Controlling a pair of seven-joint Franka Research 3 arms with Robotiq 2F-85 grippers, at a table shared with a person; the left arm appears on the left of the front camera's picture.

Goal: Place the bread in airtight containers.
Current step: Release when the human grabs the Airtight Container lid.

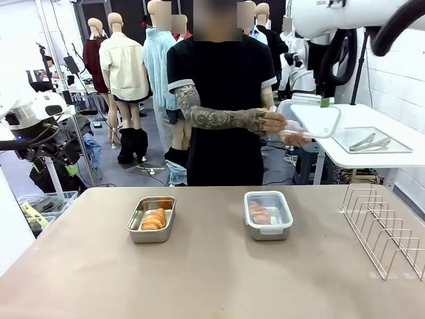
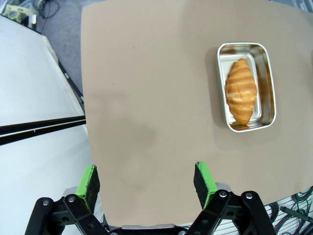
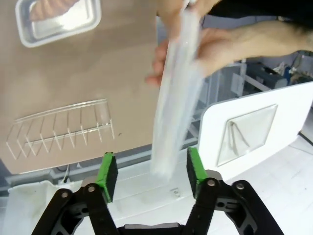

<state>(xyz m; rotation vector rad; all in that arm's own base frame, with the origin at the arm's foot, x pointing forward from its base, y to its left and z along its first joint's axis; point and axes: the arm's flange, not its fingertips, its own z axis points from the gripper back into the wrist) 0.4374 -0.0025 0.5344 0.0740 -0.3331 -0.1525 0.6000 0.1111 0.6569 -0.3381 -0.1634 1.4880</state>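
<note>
Two steel airtight containers stand mid-table. The left one point(image 1: 151, 234) is uncovered and holds a golden bread roll point(image 1: 154, 218). The right one point(image 1: 267, 230) has a clear lid on it, with bread point(image 1: 258, 212) showing through. Another clear lid point(image 1: 313, 120) is in the person's hands point(image 1: 269, 121) above the table's far right. In the right wrist view that lid point(image 3: 173, 107) hangs edge-on between the spread fingers of my right gripper point(image 3: 149, 169), held by the person's hands point(image 3: 222, 46). My left gripper point(image 2: 146, 181) is open above bare table, with the uncovered container point(image 2: 247, 87) and its bread point(image 2: 241, 90) ahead to its right.
A wire rack point(image 1: 382, 229) stands at the table's right edge. Behind it a white side table point(image 1: 398, 156) carries a flat clear tray with tongs point(image 1: 370, 141). The table's left edge point(image 2: 84, 112) runs close by my left gripper.
</note>
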